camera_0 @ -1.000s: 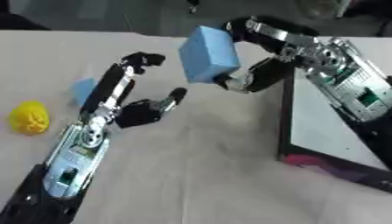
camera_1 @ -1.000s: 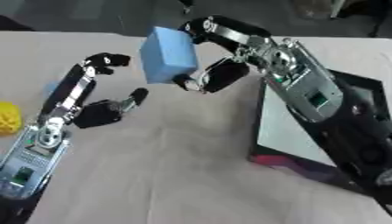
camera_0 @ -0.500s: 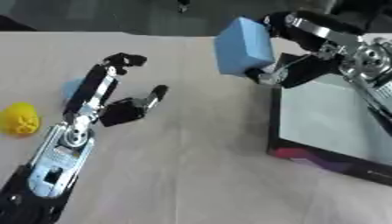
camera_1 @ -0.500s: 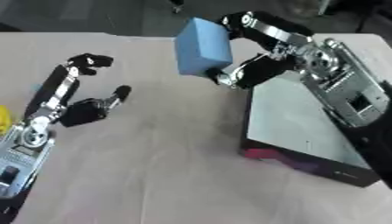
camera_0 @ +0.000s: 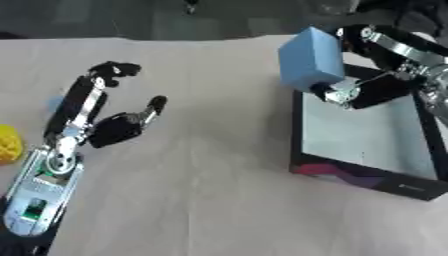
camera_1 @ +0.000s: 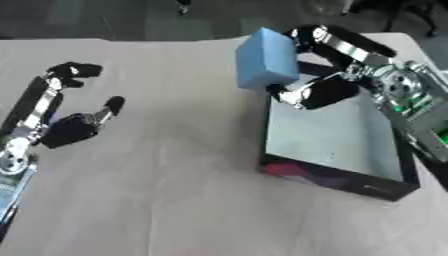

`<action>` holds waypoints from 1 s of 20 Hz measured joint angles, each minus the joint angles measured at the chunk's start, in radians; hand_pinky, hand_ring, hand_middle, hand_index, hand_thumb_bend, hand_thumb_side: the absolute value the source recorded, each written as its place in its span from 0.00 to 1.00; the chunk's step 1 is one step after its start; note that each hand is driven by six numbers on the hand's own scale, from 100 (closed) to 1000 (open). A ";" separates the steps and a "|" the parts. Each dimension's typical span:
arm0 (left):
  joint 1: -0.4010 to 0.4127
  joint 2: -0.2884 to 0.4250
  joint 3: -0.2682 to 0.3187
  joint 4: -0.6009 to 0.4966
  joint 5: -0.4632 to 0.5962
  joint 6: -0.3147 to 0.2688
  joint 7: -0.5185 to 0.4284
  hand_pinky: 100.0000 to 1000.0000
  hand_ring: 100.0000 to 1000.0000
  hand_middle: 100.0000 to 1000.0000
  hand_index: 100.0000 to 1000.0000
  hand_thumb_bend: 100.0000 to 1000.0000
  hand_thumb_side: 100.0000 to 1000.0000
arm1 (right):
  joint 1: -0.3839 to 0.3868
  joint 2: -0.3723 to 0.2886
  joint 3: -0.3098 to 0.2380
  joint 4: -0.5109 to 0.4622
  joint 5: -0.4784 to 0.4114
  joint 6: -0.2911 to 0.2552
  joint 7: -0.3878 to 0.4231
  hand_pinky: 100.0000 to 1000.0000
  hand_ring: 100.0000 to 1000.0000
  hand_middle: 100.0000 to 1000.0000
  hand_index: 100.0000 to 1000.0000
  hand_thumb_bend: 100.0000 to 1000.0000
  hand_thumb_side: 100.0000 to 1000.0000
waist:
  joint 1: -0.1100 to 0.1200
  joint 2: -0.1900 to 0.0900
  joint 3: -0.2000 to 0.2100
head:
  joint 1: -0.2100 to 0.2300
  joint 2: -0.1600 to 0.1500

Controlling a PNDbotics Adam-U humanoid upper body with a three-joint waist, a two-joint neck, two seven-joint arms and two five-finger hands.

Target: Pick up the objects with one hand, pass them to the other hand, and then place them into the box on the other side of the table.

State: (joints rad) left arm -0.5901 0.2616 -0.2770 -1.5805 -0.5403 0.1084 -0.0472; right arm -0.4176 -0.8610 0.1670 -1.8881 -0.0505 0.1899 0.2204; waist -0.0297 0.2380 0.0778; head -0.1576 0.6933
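My right hand (camera_0: 367, 90) holds the blue block (camera_0: 311, 59), fingers curled over its top and thumb pressed against its lower edge, so the block hangs in the air above the far-left corner of the box (camera_0: 367, 137). The box is a shallow black tray with a pale grey floor and a dark pink patch on its front wall, sitting on the right side of the counter (camera_0: 201, 190). My left hand (camera_0: 109, 127) hovers above the counter well apart from the box, holding nothing, its fingers relaxed and spread with the thumb pointing toward the middle. A yellow object (camera_0: 9, 142) sits at the far left edge, just beside my left forearm, and a bit of something pale blue (camera_0: 54, 103) shows behind that hand.
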 measured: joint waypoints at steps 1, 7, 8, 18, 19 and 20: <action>0.000 0.002 0.002 0.000 0.001 0.001 0.001 0.80 0.82 0.70 0.80 0.37 0.52 | 0.023 -0.010 -0.013 -0.002 -0.003 -0.001 -0.007 0.92 0.93 0.61 0.61 0.00 0.00 | 0.000 0.000 0.001 | -0.004 0.000; 0.000 0.003 0.003 -0.002 0.003 0.006 0.007 0.80 0.82 0.70 0.80 0.37 0.52 | 0.127 -0.038 -0.071 0.015 0.014 -0.024 -0.040 0.92 0.92 0.61 0.61 0.02 0.00 | 0.000 0.000 0.003 | -0.020 0.000; 0.000 0.003 0.003 -0.002 0.003 0.006 0.009 0.80 0.82 0.70 0.80 0.37 0.52 | 0.137 -0.040 -0.077 0.025 0.023 -0.029 -0.046 0.92 0.93 0.62 0.62 0.01 0.00 | 0.000 0.000 0.004 | -0.022 0.000; 0.000 0.010 0.008 -0.007 0.010 0.011 0.018 0.80 0.82 0.70 0.80 0.37 0.53 | 0.172 -0.042 -0.107 0.154 0.141 -0.072 -0.071 0.93 1.00 0.78 0.77 0.31 0.24 | 0.000 0.000 0.006 | -0.019 -0.002; 0.000 0.010 0.008 -0.007 0.010 0.011 0.018 0.80 0.82 0.69 0.80 0.36 0.53 | 0.172 -0.041 -0.110 0.170 0.154 -0.080 -0.068 0.95 1.00 0.82 0.82 0.37 0.34 | 0.000 0.000 0.008 | -0.019 -0.002; 0.000 0.011 0.008 -0.007 0.011 0.011 0.018 0.80 0.82 0.69 0.81 0.36 0.53 | 0.172 -0.041 -0.113 0.185 0.167 -0.088 -0.064 0.96 1.00 0.85 0.86 0.40 0.43 | 0.000 0.000 0.009 | -0.019 -0.002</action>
State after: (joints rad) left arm -0.5901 0.2722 -0.2686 -1.5874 -0.5295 0.1196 -0.0288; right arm -0.2455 -0.9023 0.0540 -1.7034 0.1162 0.1019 0.1560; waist -0.0293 0.2380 0.0871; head -0.1762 0.6916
